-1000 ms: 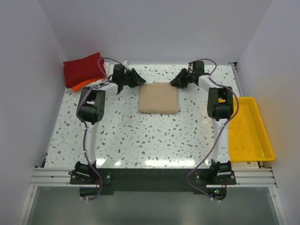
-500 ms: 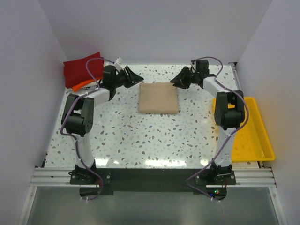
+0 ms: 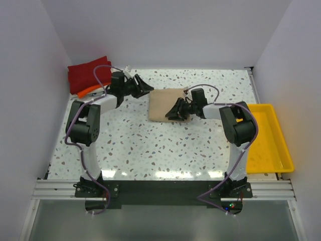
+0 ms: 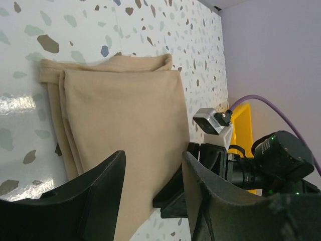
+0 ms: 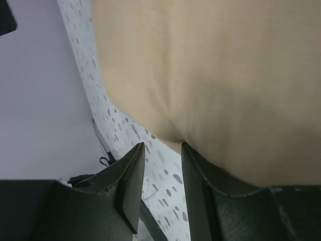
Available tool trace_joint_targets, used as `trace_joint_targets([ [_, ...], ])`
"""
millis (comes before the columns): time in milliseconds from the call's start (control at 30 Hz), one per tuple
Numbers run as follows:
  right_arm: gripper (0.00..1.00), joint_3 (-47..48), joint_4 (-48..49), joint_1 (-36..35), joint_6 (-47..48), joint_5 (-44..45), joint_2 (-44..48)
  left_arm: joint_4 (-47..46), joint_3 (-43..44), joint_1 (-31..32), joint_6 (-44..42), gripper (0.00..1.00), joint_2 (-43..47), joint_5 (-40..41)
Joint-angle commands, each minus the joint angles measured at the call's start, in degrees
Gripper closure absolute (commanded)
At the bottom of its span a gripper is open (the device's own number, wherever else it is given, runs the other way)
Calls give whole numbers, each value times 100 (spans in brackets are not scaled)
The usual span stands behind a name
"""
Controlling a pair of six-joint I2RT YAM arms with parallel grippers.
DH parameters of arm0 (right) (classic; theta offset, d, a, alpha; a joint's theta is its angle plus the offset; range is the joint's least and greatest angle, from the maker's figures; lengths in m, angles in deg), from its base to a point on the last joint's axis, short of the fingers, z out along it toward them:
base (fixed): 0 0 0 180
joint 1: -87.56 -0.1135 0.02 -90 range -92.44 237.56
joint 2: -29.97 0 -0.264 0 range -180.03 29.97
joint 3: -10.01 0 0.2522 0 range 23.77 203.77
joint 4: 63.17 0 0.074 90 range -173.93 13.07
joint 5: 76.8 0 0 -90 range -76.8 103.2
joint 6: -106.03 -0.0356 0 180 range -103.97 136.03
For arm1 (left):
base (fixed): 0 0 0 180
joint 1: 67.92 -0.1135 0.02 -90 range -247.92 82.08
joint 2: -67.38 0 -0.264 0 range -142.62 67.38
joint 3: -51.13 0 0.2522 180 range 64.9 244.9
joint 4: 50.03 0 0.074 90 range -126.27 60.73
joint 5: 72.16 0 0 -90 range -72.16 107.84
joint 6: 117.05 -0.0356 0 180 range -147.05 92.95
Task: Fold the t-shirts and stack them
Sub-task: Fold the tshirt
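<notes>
Speckled white table (image 3: 130,140), lilac walls. Tan shirt (image 3: 161,103) folded square, flat at centre-back. Folded stack (image 3: 89,74) of red, orange and white in back-left corner, well apart. Yellow tray (image 3: 263,135) at right edge.

Left pincer (image 3: 144,86) open, empty, just beside shirt's far-left corner. Right pincer (image 3: 173,111) low over shirt's near half, fingers apart, nothing clamped.

Cloth light, limp; layers likely to slide. Judge best hold at thick folded edge, pinching all layers.

Left wrist view shows layered edge, which overhead hides. Right wrist view shows only cloth close-up.
</notes>
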State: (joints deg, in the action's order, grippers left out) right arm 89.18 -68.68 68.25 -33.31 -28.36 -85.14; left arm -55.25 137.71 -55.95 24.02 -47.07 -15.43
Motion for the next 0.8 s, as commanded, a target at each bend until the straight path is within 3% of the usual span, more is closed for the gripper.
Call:
trace_joint_targets([
  [0,61,-238,616,103,3,-36,-231,851,425,-72,-536,46,-6,-4],
  [167,62,-186,695,94,-58,-98,-477,2095,838,-89,-1202,42,-235,269],
  [367,62,-72,503,94,-93,-186,-144,2942,1331,-89,-1827,33,-595,515],
  [767,60,148,-33,103,3,-11,1007,3252,1877,-37,-1996,32,-1378,542],
])
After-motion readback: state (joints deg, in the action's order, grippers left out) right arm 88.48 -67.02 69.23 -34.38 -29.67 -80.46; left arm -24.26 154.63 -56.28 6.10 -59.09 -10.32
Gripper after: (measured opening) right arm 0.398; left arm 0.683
